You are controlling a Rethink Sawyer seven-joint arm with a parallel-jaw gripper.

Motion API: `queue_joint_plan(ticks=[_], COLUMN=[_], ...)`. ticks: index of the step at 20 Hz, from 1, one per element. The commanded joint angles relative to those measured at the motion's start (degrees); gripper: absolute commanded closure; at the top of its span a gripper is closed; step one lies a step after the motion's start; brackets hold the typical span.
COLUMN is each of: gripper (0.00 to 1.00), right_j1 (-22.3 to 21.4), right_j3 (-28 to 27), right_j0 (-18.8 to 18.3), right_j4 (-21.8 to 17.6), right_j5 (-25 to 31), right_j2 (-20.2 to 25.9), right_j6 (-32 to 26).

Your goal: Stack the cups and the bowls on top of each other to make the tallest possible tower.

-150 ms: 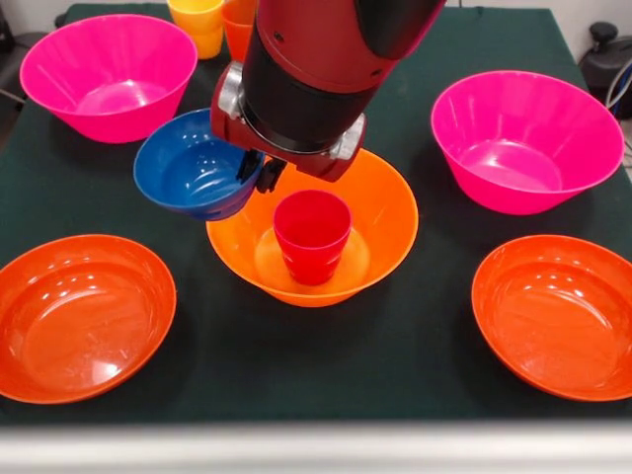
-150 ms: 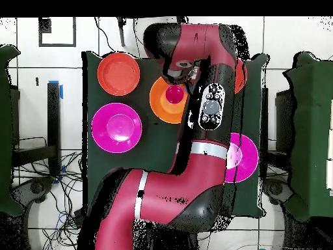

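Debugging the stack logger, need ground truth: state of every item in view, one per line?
gripper: shut on blue bowl's rim
blue bowl: lifted, tilted, beside the red cup, not on it
red cup: upright, inside orange bowl
orange bowl: upright on table, tower base
pink bowls: upright, empty
red-orange bowls: upright, empty
yellow cup, orange cup: upright, far edge, unstacked

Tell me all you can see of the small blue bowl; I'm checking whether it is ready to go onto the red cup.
The small blue bowl is glossy plastic, deep blue, round and faintly ribbed inside. It hangs above the table, tilted with its opening towards the camera and nothing in it. The end effector grips its rim on the side nearest the arm. It is beside and higher than the red cup, which stands upright in the large orange bowl, and does not touch either. The overhead view hides it under the arm.
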Motion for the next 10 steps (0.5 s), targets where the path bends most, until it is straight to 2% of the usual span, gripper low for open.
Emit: queue_joint_plan(ticks=[1, 10], gripper=[1.0, 1.0], right_j1=[1.86, 2.97], right_j3=[-1.66, -2.09], right_j0=[1.46, 1.86], right_j4=[1.82, 4.26], right_j5=[5.8, 6.47], right_j2=[2.35, 1.7], right_j6=[11.37, 13.29])
